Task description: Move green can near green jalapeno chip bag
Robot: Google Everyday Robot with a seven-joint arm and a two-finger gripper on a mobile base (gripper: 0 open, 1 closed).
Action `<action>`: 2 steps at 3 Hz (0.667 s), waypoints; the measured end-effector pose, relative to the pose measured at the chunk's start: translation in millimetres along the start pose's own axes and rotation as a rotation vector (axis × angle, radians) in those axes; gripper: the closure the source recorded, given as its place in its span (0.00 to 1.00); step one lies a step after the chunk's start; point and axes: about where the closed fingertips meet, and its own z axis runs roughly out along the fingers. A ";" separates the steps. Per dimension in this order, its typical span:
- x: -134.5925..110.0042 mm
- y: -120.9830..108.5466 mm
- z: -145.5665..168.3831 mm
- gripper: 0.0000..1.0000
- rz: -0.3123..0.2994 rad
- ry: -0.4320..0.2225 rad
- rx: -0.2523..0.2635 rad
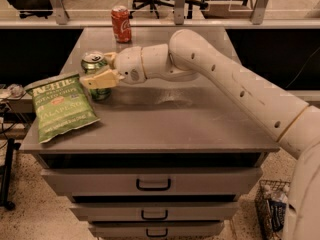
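Green can stands upright, long axis vertical, between the opening fingers of the gripper, at the left rear of the desk. Green jalapeno chip bag lies flat just beside it, left and toward the front edge (upper right corner nearly at the can). The arm reaches in low from the right with a level wrist.
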 end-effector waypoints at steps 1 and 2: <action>2.7 5.6 8.2 0.57 0.015 -0.002 -0.021; 3.3 11.3 13.9 0.35 0.036 -0.019 -0.036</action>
